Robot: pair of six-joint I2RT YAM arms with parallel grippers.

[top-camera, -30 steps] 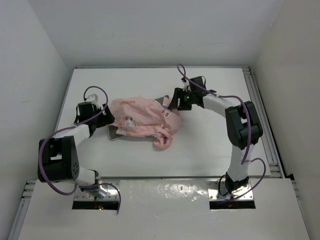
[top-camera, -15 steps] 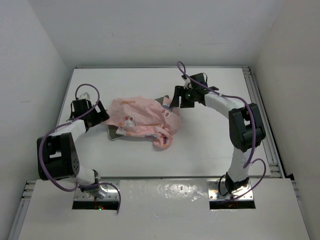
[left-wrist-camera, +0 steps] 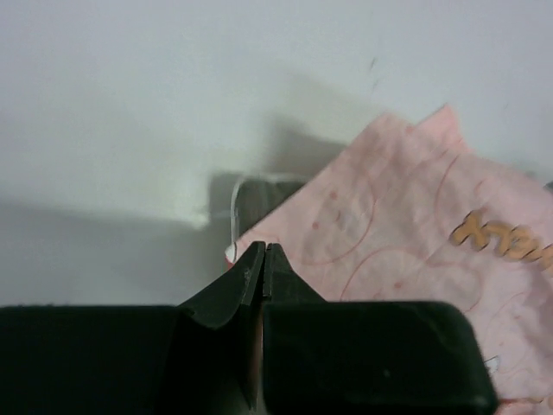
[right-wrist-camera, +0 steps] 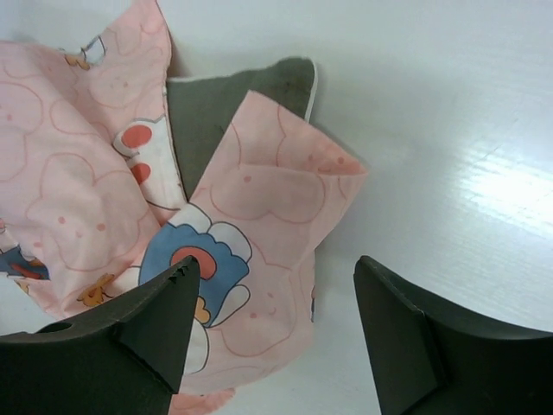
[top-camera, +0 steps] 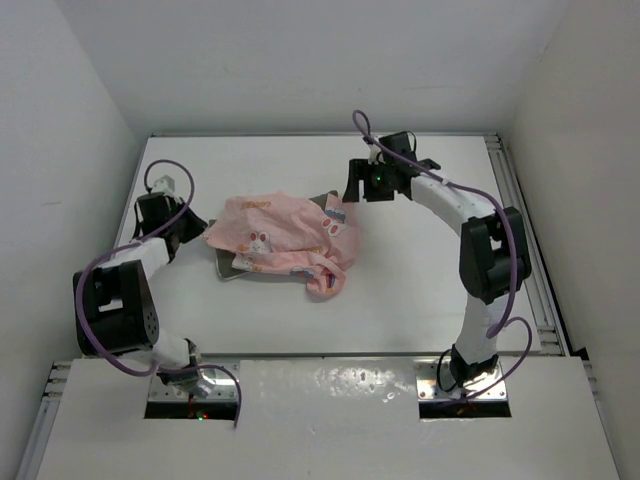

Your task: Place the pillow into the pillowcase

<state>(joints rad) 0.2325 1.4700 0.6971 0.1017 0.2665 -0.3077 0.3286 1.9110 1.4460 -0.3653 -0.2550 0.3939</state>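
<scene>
The pink printed pillowcase (top-camera: pixel 280 240) lies crumpled on the left half of the white table (top-camera: pixel 420 280). The grey pillow (top-camera: pixel 228 268) is mostly hidden under or inside it; only corners show at the front left and the back right. In the right wrist view the pillow (right-wrist-camera: pixel 225 99) peeks out between folds of the pillowcase (right-wrist-camera: pixel 268 207). My right gripper (top-camera: pixel 352 192) hovers open at the cloth's back-right corner, holding nothing (right-wrist-camera: pixel 272 298). My left gripper (top-camera: pixel 190 225) is shut and empty just left of the cloth. Its tips (left-wrist-camera: pixel 262 252) sit above the pillowcase (left-wrist-camera: pixel 406 225) edge, near a pillow (left-wrist-camera: pixel 255 194) corner.
White walls enclose the table on the left, back and right. A metal rail (top-camera: pixel 525 230) runs along the table's right edge. Purple cables loop off both arms.
My left arm has drawn back to the left, off the pillowcase, and its jaws have closed. My right gripper has pulled back from the cloth corner and opened wider. The cloth has barely shifted.
</scene>
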